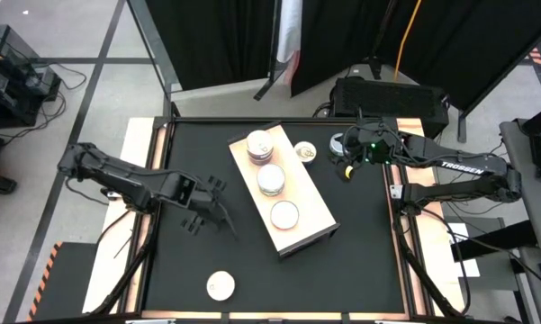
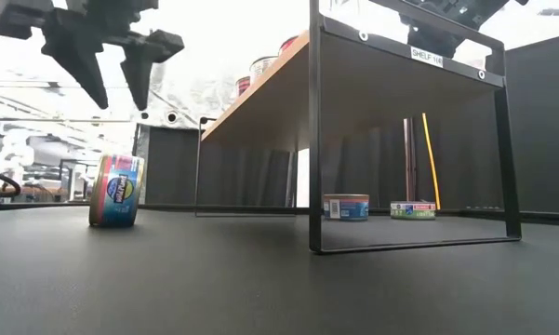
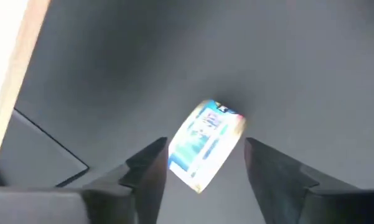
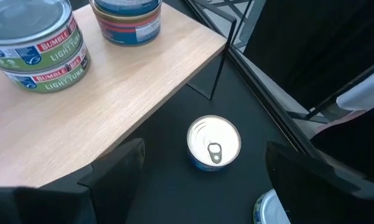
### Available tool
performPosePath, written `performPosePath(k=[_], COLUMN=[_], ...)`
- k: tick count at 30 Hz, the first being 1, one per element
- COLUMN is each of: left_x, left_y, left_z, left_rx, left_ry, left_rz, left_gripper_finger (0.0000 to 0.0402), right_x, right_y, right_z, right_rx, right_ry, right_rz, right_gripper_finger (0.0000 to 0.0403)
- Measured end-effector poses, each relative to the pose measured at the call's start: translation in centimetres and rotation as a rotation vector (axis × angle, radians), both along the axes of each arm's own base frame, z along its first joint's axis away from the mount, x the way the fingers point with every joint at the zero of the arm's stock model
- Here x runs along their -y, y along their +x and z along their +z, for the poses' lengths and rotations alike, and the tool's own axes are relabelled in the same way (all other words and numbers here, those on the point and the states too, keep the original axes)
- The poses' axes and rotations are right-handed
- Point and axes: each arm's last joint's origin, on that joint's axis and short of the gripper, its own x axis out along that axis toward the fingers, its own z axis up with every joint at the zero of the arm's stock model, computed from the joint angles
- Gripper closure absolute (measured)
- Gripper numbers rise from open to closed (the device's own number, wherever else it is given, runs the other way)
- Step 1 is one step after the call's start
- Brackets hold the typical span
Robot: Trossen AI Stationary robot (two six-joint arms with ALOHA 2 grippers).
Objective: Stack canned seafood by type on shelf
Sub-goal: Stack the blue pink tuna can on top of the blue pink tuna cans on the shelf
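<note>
left pincer [image 1: 218, 214] is held above the bench [image 1: 360, 252], fingers spread wide and empty, beside the shelf [image 1: 311, 211]; a lone can [image 1: 220, 285] is seen nearer the bench's front edge; three can stacks [image 1: 271, 179] are set in a row on the shelf; right pincer [image 1: 349, 155] is spread wide over a can [image 4: 213, 143] just beside the shelf.

Around the shelf [image 1: 317, 219] the black table [image 1: 342, 279] lies mostly bare, with one can [image 1: 220, 286] well apart at its near end and two cans [image 1: 306, 150] just beside its far end.
</note>
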Motion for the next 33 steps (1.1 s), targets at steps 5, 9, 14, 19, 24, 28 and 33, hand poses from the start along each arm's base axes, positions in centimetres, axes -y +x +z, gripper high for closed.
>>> performPosePath(k=[5, 9, 14, 19, 24, 28, 33], left_x=[0.4, 0.6, 0.3, -0.4, -0.8, -1.0, -1.4], left_y=[0.2, 0.1, 0.2, 0.1, 0.3, 0.9, 1.8], left_z=[-0.1, 0.2, 0.0, -0.1, -0.7, -1.4, -2.6], left_rx=[0.024, 0.040, 0.012, -0.036, -0.084, -0.108, -0.167], left_ry=[0.080, 0.163, 0.094, 0.096, 0.106, 0.087, 0.103], left_rz=[-0.057, -0.057, -0.011, -0.027, -0.121, -0.150, -0.193], left_gripper_finger=[0.0177, 0.0176, 0.0157, 0.0093, 0.0049, 0.0045, 0.0045], right_x=[0.0, -0.1, -0.1, -0.1, -0.1, -0.1, -0.1], right_y=[0.0, 0.0, 0.0, 0.0, 0.0, 0.0, 0.0], right_z=[-0.1, -0.1, -0.1, -0.1, -0.1, -0.1, -0.1], right_rx=[-0.006, -0.009, -0.009, -0.009, -0.009, -0.010, -0.011], right_ry=[0.005, 0.002, 0.002, 0.003, 0.004, 0.004, 0.005], right_rz=[0.010, 0.024, 0.024, 0.025, 0.025, 0.026, 0.027], right_gripper_finger=[0.0078, 0.0078, 0.0078, 0.0078, 0.0078, 0.0078, 0.0078])
